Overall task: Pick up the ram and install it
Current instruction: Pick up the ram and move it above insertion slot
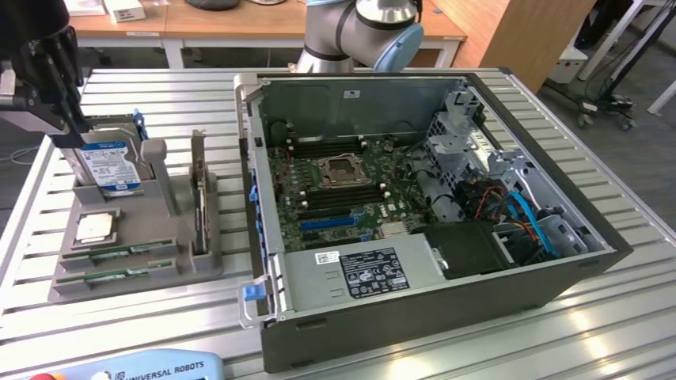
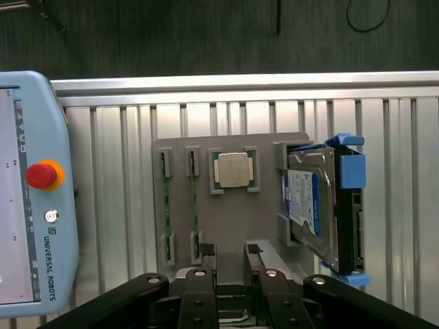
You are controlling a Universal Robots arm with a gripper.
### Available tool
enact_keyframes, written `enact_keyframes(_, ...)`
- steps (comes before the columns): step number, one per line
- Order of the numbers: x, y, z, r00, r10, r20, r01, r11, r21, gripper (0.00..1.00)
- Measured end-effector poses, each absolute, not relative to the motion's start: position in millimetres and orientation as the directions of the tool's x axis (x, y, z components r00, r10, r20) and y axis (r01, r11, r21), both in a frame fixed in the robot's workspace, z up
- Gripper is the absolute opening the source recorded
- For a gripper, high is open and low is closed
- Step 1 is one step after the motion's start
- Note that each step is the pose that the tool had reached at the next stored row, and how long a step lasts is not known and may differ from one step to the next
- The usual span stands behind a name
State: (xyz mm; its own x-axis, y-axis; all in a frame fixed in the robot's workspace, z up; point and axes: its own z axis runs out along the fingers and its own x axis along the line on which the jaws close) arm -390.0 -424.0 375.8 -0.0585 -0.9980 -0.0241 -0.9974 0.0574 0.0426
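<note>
The tool (image 2: 230, 251) hangs over a grey holder (image 2: 226, 226) with its two fingers (image 2: 206, 251) spread apart and nothing between them. In the exterior view it sits at about ten o'clock from the open computer case (image 1: 423, 305).

The holder lies on the slatted metal surface (image 1: 591, 317), at nine o'clock from the case. Two ram sticks rest in parallel slots of the holder. The inner ram stick (image 2: 193, 205) is next to the processor chip (image 2: 232, 169), and the outer ram stick (image 2: 163, 212) is just beside it on the far side from the chip. In the exterior view both sticks lie at the six o'clock end of the holder. The chip is at twelve o'clock from them, and the hard drive (image 1: 109, 168) stands upright at twelve o'clock from the chip. A thin card (image 1: 199, 198) stands on edge at the holder's three o'clock side, between the drive and the case.

In the wrist view one fingertip appears just beside an end of the inner ram stick; whether they touch cannot be told.

Inside the case the green motherboard (image 1: 306, 198) lies flat with a square socket (image 1: 343, 170) near its middle. A blue control pendant (image 1: 138, 368) lies at seven o'clock from the case, and its red button (image 2: 40, 175) faces up.
</note>
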Motion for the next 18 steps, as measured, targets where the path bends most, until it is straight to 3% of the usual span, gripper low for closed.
enact_keyframes(18, -390.0, -424.0, 355.9, -0.058, -0.998, -0.024, -0.997, 0.057, 0.043, 0.3)
